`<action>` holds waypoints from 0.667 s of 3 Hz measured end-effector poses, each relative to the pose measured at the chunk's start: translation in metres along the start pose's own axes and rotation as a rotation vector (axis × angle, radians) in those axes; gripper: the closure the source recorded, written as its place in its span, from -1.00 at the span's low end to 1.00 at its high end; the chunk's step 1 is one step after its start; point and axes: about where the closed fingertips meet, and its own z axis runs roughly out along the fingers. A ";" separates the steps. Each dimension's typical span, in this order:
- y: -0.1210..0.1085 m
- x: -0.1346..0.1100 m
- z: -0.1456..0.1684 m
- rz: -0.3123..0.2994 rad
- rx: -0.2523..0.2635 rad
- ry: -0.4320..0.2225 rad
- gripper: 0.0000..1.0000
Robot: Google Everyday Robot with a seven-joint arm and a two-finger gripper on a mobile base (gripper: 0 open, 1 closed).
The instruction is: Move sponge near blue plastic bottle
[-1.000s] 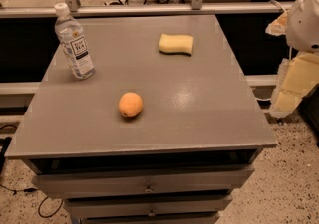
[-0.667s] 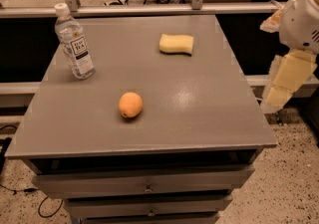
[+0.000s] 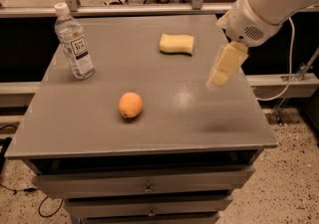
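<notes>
The pale yellow sponge (image 3: 177, 44) lies flat on the grey table (image 3: 99, 128), at the back right of centre. The blue plastic bottle (image 3: 74, 43), clear with a white cap and a label, stands upright at the back left. My gripper (image 3: 219, 76) hangs over the right side of the table, in front of and to the right of the sponge, above the surface and apart from it. It holds nothing that I can see. The white arm reaches in from the upper right.
A round orange fruit (image 3: 130, 105) lies near the table's middle, left of the gripper. Drawers (image 3: 144, 185) sit under the tabletop. A metal rail (image 3: 149, 6) runs behind the table. A cable (image 3: 286, 68) hangs at the right.
The arm has swung in from the right edge of the view, and the gripper is now over the table's right side. The sponge, bottle and orange have not moved.
</notes>
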 end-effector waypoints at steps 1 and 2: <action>-0.035 -0.030 0.039 0.042 0.009 -0.106 -1.00; -0.091 -0.048 0.072 0.120 0.041 -0.249 -1.00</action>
